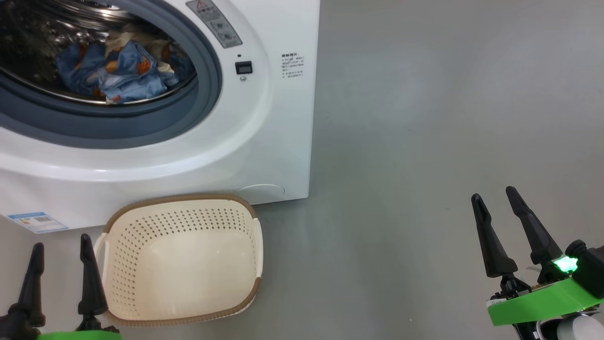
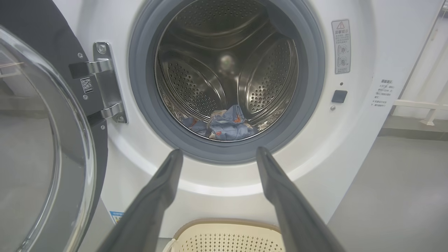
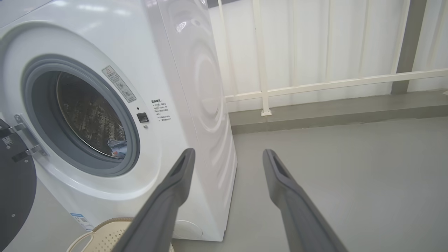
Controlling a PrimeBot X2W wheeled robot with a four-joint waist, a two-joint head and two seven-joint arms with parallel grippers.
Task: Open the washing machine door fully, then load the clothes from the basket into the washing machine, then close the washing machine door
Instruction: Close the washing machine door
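The white washing machine [image 1: 264, 137] stands with its round door [image 2: 42, 150] swung wide open to the left on its steel hinge. The clothes [image 1: 115, 71], blue fabric with orange prints and a cream piece, lie at the bottom of the steel drum [image 2: 224, 73]. The cream perforated basket [image 1: 181, 262] sits on the floor in front of the machine with nothing inside. My left gripper [image 1: 61, 250] hangs open just left of the basket. My right gripper [image 1: 495, 198] is open over bare floor, well to the right of the machine.
Grey floor [image 1: 424, 141] stretches to the right of the machine. A white railing [image 3: 315, 85] and a low grey kerb run along the wall behind. A grey rubber gasket [image 2: 315, 84] rings the drum mouth.
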